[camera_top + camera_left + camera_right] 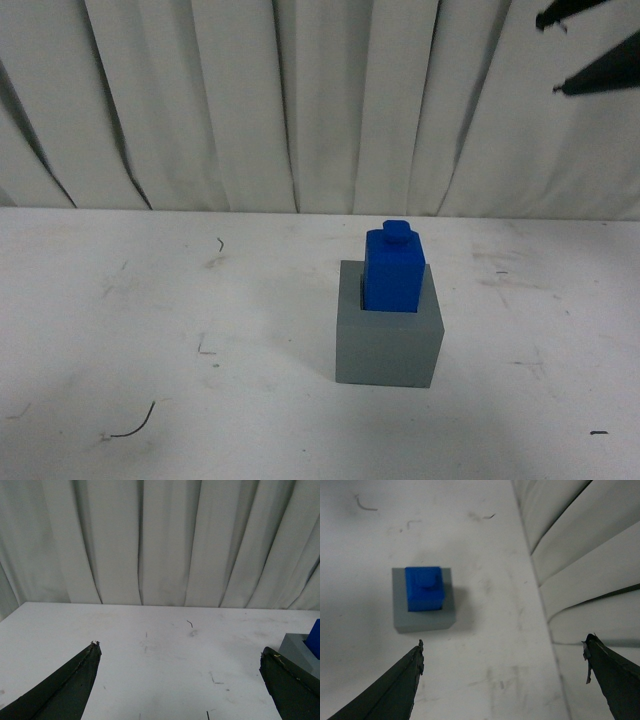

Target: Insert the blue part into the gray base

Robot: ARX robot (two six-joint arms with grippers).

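Right hand (502,650) is spread wide with nothing between its fingers (395,690). It's up in the air, well clear of the blocks. From the front cam you only catch its two dark tips poking in at the top right corner, in front of the curtain (250,100).

Left hand (179,652) is the same deal: spread apart, holding nothing, hanging over the surface (150,330). It doesn't show in the front cam at all. Its wrist cam just catches the edge of the blocks off to one side, past one fingertip.

Blue part (394,272) is standing upright in the recess on top of the base (388,345). Most of it sticks up above the rim, and the little knob (397,231) is on top. There's a thin dark gap along its left side in the front cam, between it and the recess wall.

Base sits flat on the surface, a bit right of center and toward the front. Neither hand is touching either block. The surface is white with scuffs and a few small dark squiggles scattered around.
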